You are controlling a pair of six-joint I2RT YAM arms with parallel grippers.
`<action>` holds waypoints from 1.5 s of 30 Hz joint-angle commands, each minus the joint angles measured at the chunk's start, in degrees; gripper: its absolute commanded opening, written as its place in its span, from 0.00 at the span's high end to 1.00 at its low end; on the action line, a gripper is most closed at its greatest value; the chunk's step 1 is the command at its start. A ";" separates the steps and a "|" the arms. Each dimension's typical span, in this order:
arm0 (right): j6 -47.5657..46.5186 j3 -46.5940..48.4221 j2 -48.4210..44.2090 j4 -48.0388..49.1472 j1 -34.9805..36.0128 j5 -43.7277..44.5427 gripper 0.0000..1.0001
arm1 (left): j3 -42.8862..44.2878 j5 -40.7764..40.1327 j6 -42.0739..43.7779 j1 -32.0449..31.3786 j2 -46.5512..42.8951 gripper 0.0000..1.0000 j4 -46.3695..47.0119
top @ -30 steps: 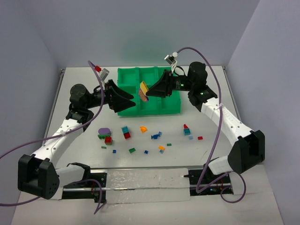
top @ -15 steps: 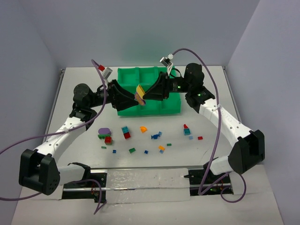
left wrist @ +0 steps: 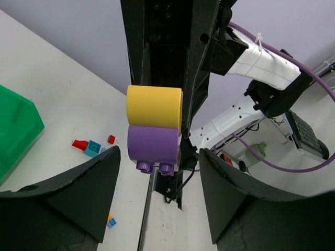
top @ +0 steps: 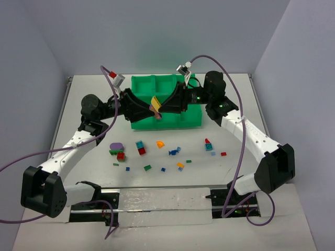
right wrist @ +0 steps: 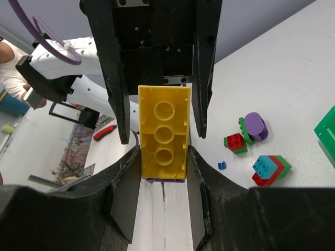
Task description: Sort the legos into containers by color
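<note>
The right gripper is clamped on the long sides of a yellow brick, whose upturned face shows three round hollows in a row. A purple brick is stuck to its other face. Seen end on from the left wrist, the two have smooth rounded ends, yellow over purple, with two small studs along the purple one's lower edge. The pair hangs in the air over the front left part of the green tray, between the two arms. The left gripper faces it with its fingers wide, one on each side of the pair and a gap showing on both sides. From the right wrist the purple brick is only a thin strip under the yellow one. From above, both arms cover the middle of the tray, but its back compartments can be seen and look empty; it cannot be made out which compartment the pair is above. Each wrist view catches only a corner of the tray at its edge. The loose legos lie scattered on the table in front of the tray. The smallest are mere coloured specks whose shape cannot be told.
</note>
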 commanded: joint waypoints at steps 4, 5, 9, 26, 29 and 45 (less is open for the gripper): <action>3.51 -0.25 0.67 5.33 0.71 -1.68 1.00 | 1.10 1.60 -1.80 -0.52 -0.58 0.46 5.43; 4.12 -0.35 0.68 6.04 0.66 -1.78 1.00 | 0.97 1.80 -1.57 -0.52 -0.58 0.50 5.36; 5.43 -0.72 0.67 7.44 0.53 -2.17 1.00 | -0.05 2.40 -0.25 -0.52 -0.90 0.72 4.66; 5.10 3.03 1.79 4.85 -13.76 -1.74 1.00 | -4.02 1.98 22.29 5.04 -4.15 1.00 -25.07; -14.08 10.32 4.54 -16.54 -14.91 9.66 1.00 | 3.55 -8.78 33.70 6.70 -1.20 1.00 -34.13; -39.76 36.61 34.15 -31.86 -13.55 55.61 1.00 | 38.62 -45.86 45.77 6.57 30.45 1.00 -41.41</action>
